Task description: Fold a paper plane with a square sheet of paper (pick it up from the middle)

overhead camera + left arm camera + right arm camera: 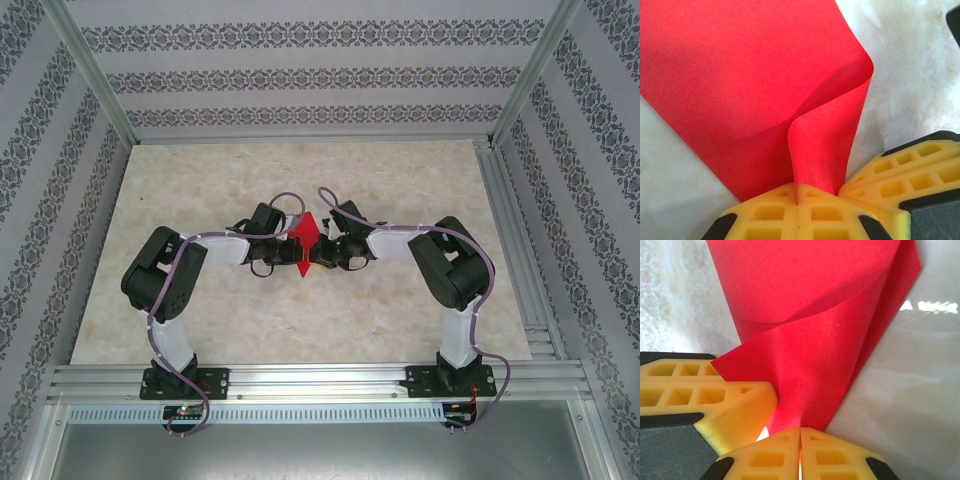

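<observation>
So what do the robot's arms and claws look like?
The left arm and right arm are white tubes with chunky black joints and thin purple cables. The left claw and right claw have yellow fingers full of little square pockets, backed with black.

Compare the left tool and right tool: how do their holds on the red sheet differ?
Left tool reaches in from the left, right tool from the right. A narrow curled flap of the red sheet enters the left tool; a wider cone gathers into the right tool. Both are shut on it, close together.
</observation>
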